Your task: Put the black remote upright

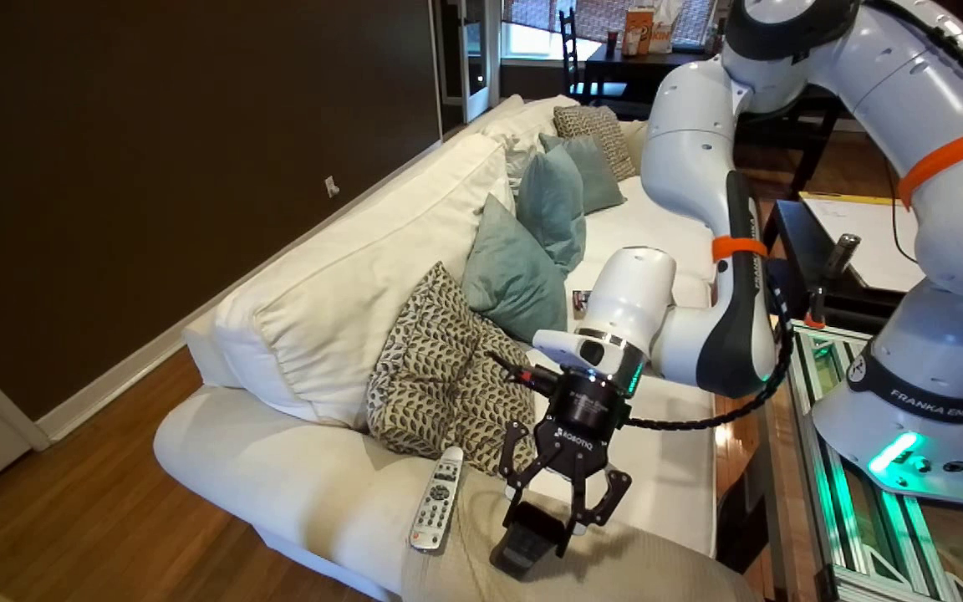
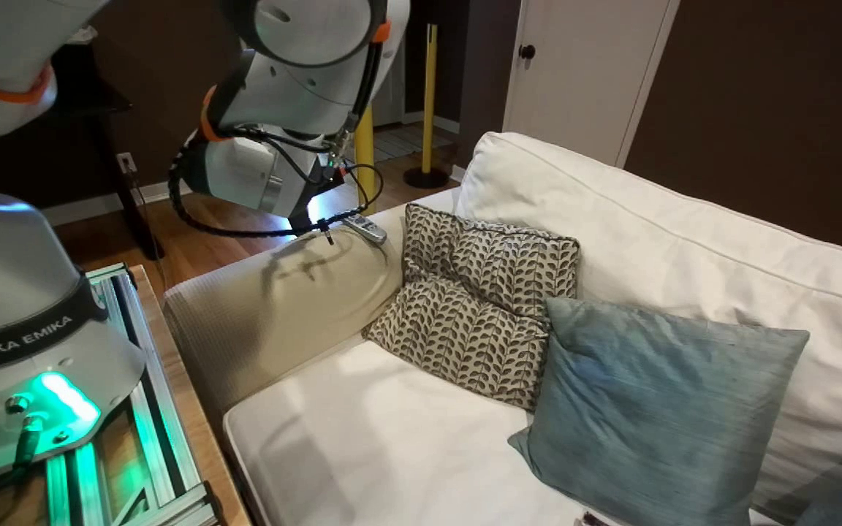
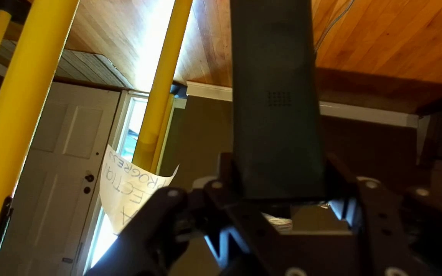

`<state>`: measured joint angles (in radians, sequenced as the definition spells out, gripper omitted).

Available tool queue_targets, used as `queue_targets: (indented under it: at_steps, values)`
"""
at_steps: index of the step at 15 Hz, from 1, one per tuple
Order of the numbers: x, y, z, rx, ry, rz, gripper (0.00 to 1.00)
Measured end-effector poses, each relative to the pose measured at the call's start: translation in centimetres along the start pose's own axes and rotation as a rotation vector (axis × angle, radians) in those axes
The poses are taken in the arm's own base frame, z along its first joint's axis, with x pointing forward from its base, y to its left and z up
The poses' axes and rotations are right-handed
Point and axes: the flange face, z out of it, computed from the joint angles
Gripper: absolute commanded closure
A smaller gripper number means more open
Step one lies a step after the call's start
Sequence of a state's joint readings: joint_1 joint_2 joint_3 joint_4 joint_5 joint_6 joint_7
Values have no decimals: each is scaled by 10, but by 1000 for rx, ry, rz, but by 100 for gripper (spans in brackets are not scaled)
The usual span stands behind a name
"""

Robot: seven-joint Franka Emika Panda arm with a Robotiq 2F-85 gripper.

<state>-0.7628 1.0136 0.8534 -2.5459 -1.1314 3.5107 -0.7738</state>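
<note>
The black remote [image 1: 523, 539] is held in my gripper [image 1: 538, 528] over the sofa arm [image 1: 323, 493]. In the wrist view the black remote [image 3: 276, 96] points straight out from between the fingers [image 3: 280, 172], its flat face towards the camera, and runs off the top edge. The fingers press on its two long sides near one end. In an exterior view it looks foreshortened; I cannot tell whether it touches the sofa arm. In an exterior view the arm and cable [image 2: 245, 232] mostly hide the gripper and the remote.
A silver-grey remote [image 1: 437, 502] lies on the sofa arm beside the gripper; it also shows in an exterior view [image 2: 368, 230]. A leaf-patterned pillow [image 1: 448, 376] and blue pillows [image 1: 515, 267] stand along the sofa back. Yellow posts [image 3: 21, 115] show beyond in the wrist view.
</note>
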Motion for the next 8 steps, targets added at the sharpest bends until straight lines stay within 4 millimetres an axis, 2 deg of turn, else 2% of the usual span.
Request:
queue_targets:
  at_steps: [5,8]
  values:
    - [-23,-2,-4,2,2,36,67]
    - [-29,0,-4,-3,9,58,67]
